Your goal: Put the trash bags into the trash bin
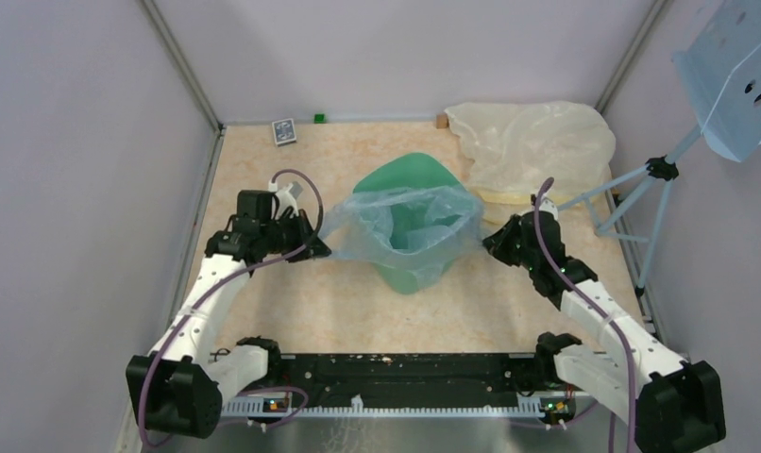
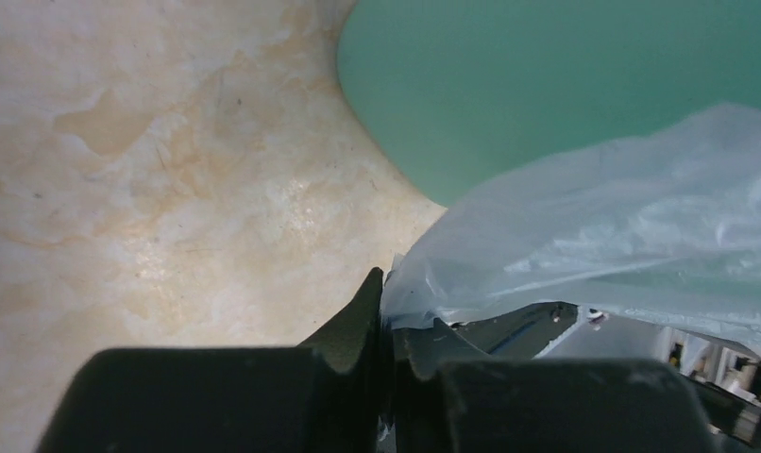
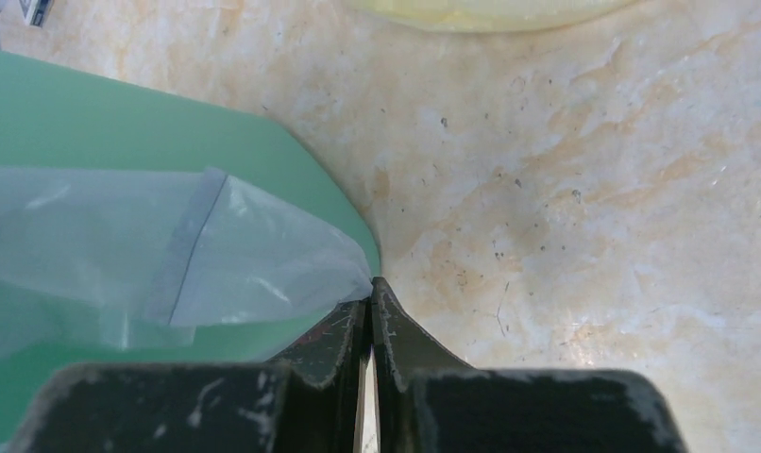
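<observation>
The thin see-through pale blue plastic bag [image 1: 396, 226] was stretched open over the mint-green plastic bin [image 1: 407, 175] in the middle of the beige marbled surface [image 1: 311, 302]. The left end effector [image 1: 316, 248] pinched its left edge and the right end effector [image 1: 488, 243] pinched its right edge. A larger cream-yellow translucent plastic bag [image 1: 532, 142] lay behind the bin, far right.

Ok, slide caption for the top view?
Left tool and right tool hold the pale blue bag stretched open over the green bin.
</observation>
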Available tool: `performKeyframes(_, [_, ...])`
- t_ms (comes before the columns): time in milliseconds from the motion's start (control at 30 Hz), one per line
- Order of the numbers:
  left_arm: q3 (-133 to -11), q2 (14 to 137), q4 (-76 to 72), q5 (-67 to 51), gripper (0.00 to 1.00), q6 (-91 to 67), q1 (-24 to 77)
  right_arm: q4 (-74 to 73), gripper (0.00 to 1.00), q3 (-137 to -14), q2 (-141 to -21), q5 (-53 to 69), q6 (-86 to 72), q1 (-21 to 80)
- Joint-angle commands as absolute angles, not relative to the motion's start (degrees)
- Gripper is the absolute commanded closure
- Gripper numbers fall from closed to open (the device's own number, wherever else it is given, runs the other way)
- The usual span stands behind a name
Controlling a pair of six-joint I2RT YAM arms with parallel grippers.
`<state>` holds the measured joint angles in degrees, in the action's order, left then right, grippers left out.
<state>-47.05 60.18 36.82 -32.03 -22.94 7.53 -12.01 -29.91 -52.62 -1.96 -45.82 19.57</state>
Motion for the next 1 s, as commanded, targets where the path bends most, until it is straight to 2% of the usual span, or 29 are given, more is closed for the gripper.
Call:
performKeyframes(0, [-52.7,58.93,35.0,-28.64,0.87,-20.95,6.77,-13.37,0.88,-34.35,-48.32,-3.45,-39.33,18.93])
performKeyframes(100, [-54.05,56.54,35.32,-24.56,0.7,-20.51,6.77,-14.4,0.67,-35.8,-45.39,-4.77,-35.07,18.96])
performKeyframes(133, [-54.2,55.65,35.33,-23.59,0.65,-20.14,6.77,-14.9,0.64,-36.44,-44.54,-4.99,-33.29,18.97])
performKeyframes(267, [-54.21,52.29,35.16,-19.51,0.47,-19.38,6.77,-15.8,0.6,-38.91,-41.69,-4.13,-25.3,18.94])
performKeyframes(400, [-54.81,48.93,35.45,-14.39,0.32,-17.96,6.77,-12.0,0.6,-41.84,-39.22,7.44,-14.37,18.89])
performKeyframes(467, [-54.33,46.78,33.25,-16.31,0.26,-15.35,6.77,-10.28,0.59,-44.25,-39.34,13.24,-10.45,18.9])
performKeyframes(567, [-51.85,43.46,26.17,-26.44,0.18,-10.03,6.85,-11.37,0.56,-50.7,-42.33,21.51,-1.23,18.92])
performKeyframes(733, [-44.3,39.4,9.8,-32.36,0.16,-8.56,6.87,-18.29,0.54,-65.51,-54.23,30.85,8.62,18.9])
performKeyframes(833, [-44.08,41.78,8.92,-32.73,0.16,-6.74,6.86,-21.77,0.48,-72.08,-60.43,41.22,11.78,19.22])
performKeyframes(967, [-46.19,47.29,10.91,-36.68,0.18,-4.38,6.86,-25.73,0.43,-78.74,-66.79,44.6,16.91,20.76])
